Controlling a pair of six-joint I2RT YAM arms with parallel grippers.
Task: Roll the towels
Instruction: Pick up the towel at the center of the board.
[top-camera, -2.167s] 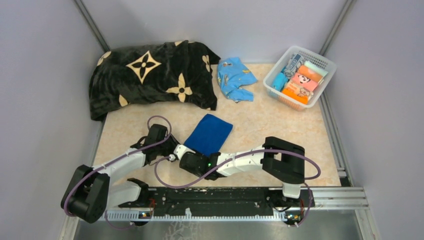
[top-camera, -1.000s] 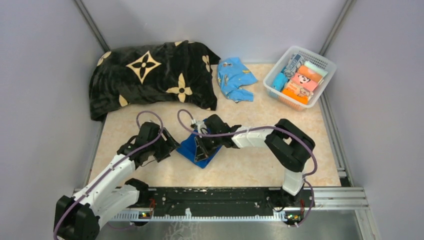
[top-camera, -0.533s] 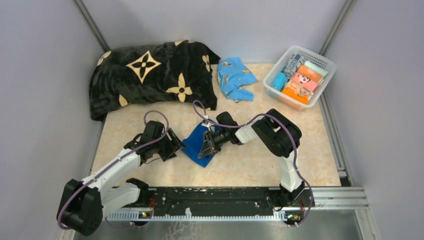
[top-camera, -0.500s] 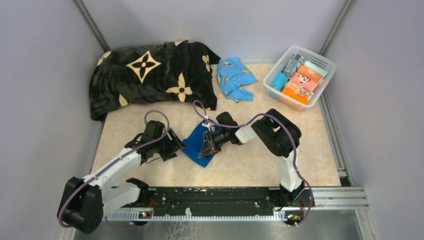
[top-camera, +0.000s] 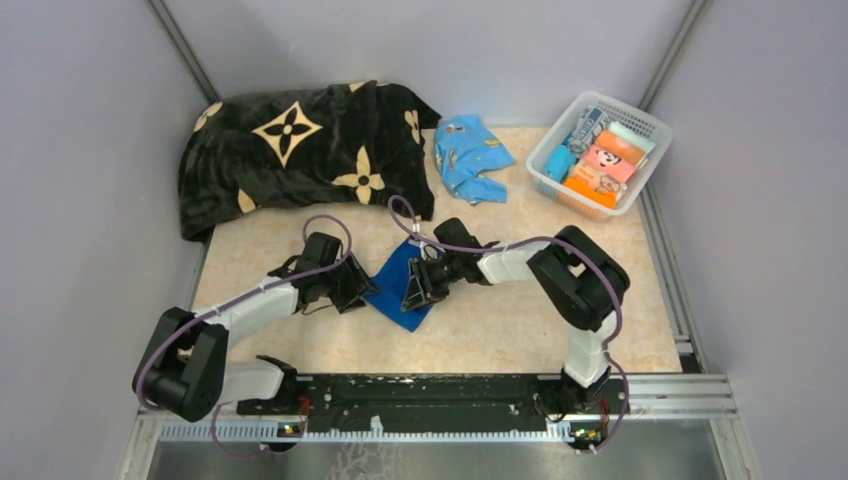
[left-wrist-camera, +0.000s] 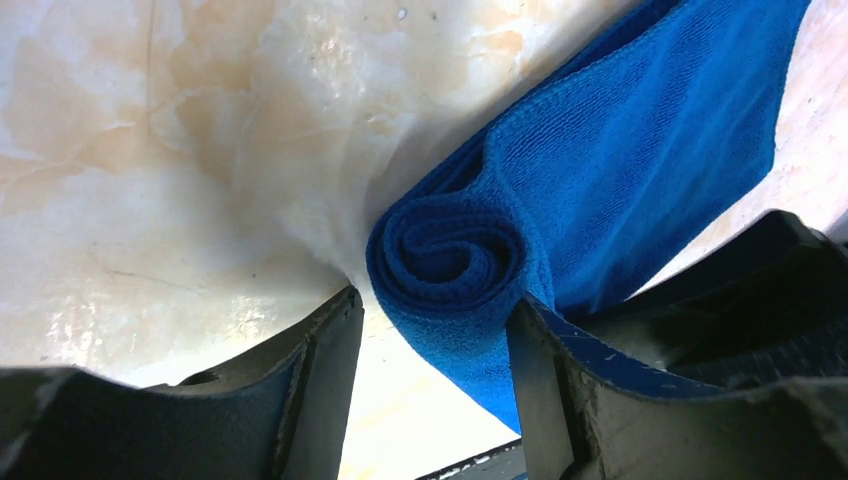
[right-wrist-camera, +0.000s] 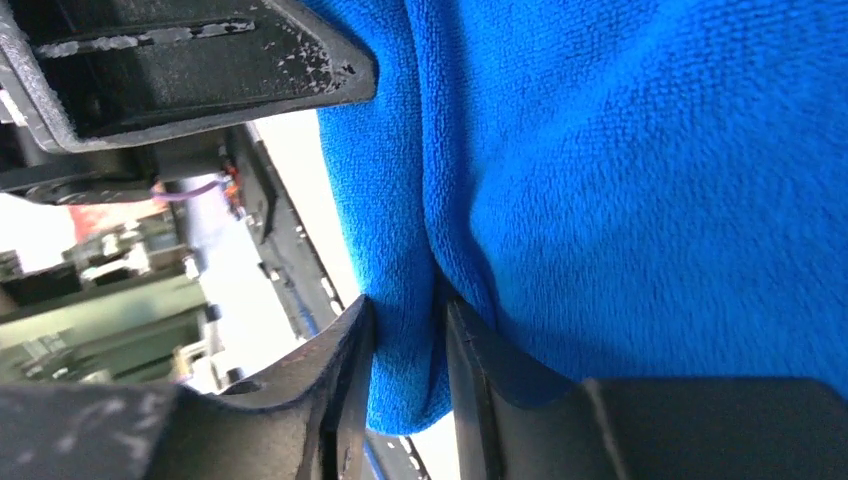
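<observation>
The royal-blue towel (top-camera: 398, 290) lies partly rolled at the table's middle. Its spiral end (left-wrist-camera: 450, 255) faces the left wrist camera. My left gripper (top-camera: 357, 290) is at that end, and its open jaws (left-wrist-camera: 435, 340) straddle the roll. One finger (left-wrist-camera: 540, 380) touches the cloth; the other (left-wrist-camera: 320, 380) stands just beside it. My right gripper (top-camera: 415, 288) is at the opposite side of the towel (right-wrist-camera: 640, 150), with its jaws (right-wrist-camera: 410, 340) pinched on a fold of the towel's edge. A small turquoise towel (top-camera: 470, 155) lies crumpled at the back.
A black blanket with cream flower motifs (top-camera: 300, 150) is heaped at the back left. A white basket (top-camera: 645, 125) of packets stands at the back right. The metal rail (top-camera: 440, 400) with both arm bases runs along the near edge.
My left gripper has stayed close to the towel's rolled end. The right arm's elbow swung out to the right while its gripper stayed on the towel.
</observation>
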